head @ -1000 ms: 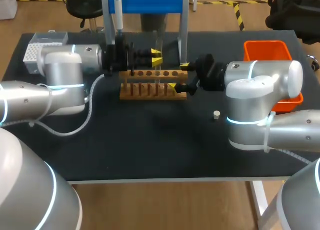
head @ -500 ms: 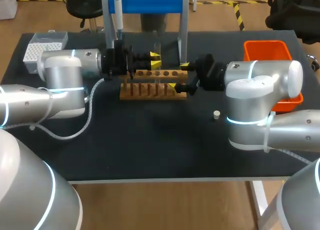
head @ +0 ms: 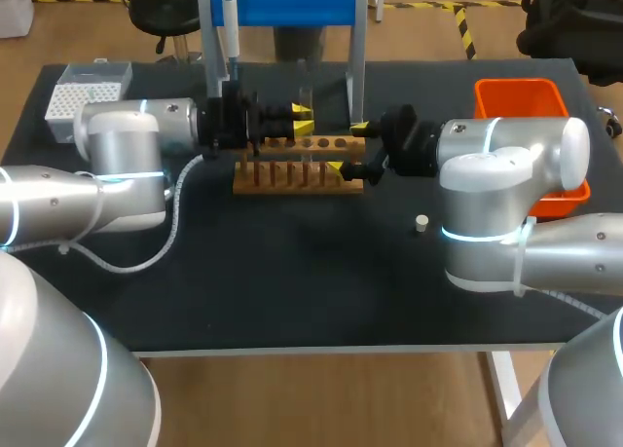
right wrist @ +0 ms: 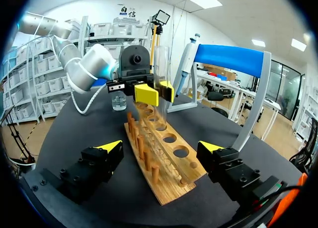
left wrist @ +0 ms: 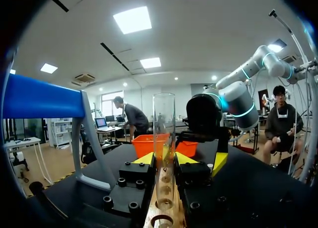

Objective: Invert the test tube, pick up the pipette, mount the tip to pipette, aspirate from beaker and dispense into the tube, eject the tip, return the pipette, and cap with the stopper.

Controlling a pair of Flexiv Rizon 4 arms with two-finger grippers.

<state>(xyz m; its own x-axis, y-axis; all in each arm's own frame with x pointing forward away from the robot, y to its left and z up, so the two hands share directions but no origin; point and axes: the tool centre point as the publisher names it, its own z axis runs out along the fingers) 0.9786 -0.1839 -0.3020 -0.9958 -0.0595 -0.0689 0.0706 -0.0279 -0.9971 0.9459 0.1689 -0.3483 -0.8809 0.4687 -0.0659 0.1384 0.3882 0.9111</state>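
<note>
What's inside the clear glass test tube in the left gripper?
Nothing visible: the clear glass test tube, upright in the left gripper, looks empty, the room showing through it. Its bottom end sits down in the light wooden rack and is hidden.

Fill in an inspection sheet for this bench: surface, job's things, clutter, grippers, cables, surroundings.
Surface: black table, carrying everything below.
Job's things: tube upright at the rack; pipette hanging on the blue stand; tip box at the rear left corner; beaker beyond the rack; stopper loose on the table; orange bin at the right edge.
Clutter: nothing seen.
Grippers: left gripper shut on the tube; right gripper open, fingers astride the rack's end, apart from it.
Cables: white cable loops from the left arm.
Surroundings: nothing seen reaching over the table.
</note>
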